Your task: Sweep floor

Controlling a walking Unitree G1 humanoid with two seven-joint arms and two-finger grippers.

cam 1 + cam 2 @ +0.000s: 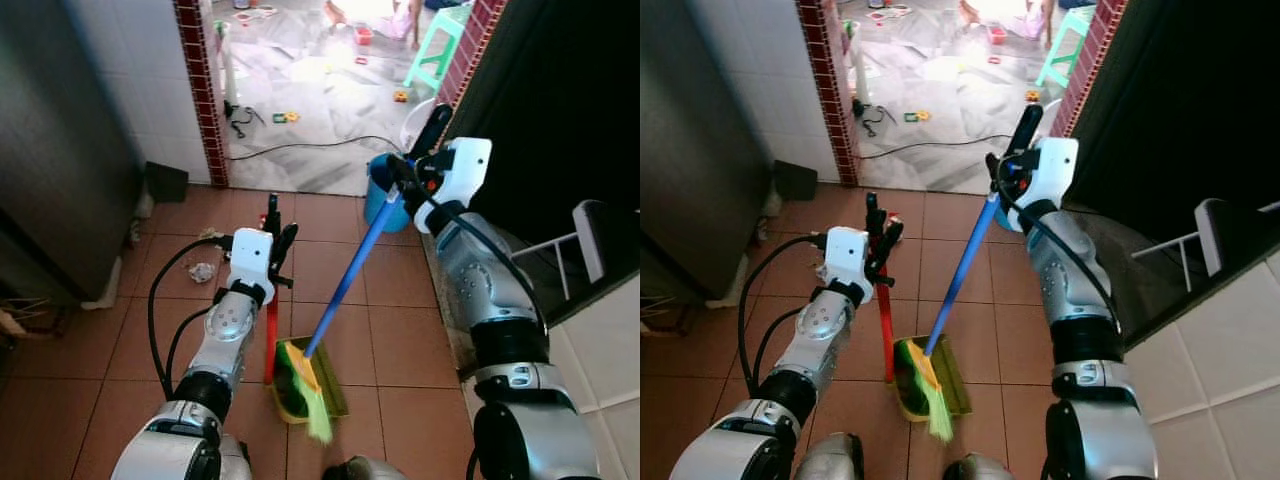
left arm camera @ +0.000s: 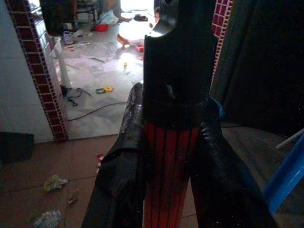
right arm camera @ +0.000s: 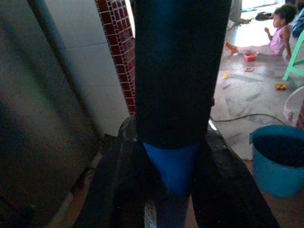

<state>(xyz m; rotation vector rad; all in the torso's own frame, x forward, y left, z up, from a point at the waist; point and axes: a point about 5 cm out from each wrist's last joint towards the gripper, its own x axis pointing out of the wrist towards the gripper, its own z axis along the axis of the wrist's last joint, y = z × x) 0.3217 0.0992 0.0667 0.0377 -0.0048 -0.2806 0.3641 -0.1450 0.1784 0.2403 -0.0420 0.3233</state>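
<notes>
Standing on terracotta tiles (image 1: 330, 270) — left gripper (image 1: 278, 238) fingers clamp dustpan handle (image 1: 270, 335); right gripper (image 1: 412, 165) clamps broom (image 1: 345, 285).

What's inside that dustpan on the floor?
The broom's green and yellow bristles rest in the dustpan, held by the right gripper; the left gripper holds the pan's red handle. Any dirt beneath the bristles is hidden.

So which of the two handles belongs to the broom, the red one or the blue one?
The blue handle, held by the right end effector, slants down to the yellow-green bristles in the dustpan. The upright red handle in the left end effector is the dustpan's.
</notes>
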